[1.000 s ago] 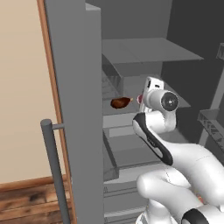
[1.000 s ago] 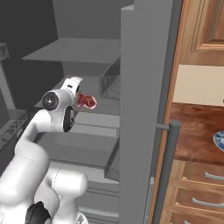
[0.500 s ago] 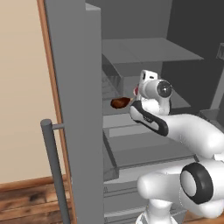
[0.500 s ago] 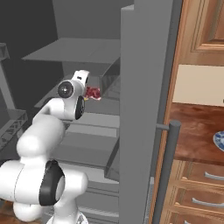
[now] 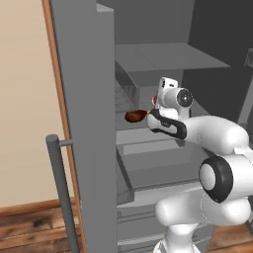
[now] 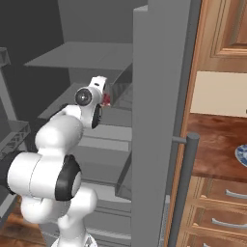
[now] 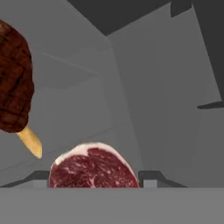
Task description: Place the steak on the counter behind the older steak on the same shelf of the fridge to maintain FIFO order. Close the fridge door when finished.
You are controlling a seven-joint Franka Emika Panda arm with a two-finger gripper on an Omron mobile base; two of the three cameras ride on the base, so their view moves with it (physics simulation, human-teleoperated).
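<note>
Pinkish-red steak (image 7: 93,168) sits clamped between your gripper (image 7: 94,178) fingertips (jaws partly closed on it), inside the fridge (image 5: 84,99), with the older steak (image 5: 136,116) on the shelf (image 5: 143,134) nearby.

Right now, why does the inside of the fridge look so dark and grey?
Left base view: flat, dim grey light in the fridge; only the older steak and a bit of the held one show colour. Hand view: the steak between the fingers looks sharp and bright; no glare or blur.
</note>
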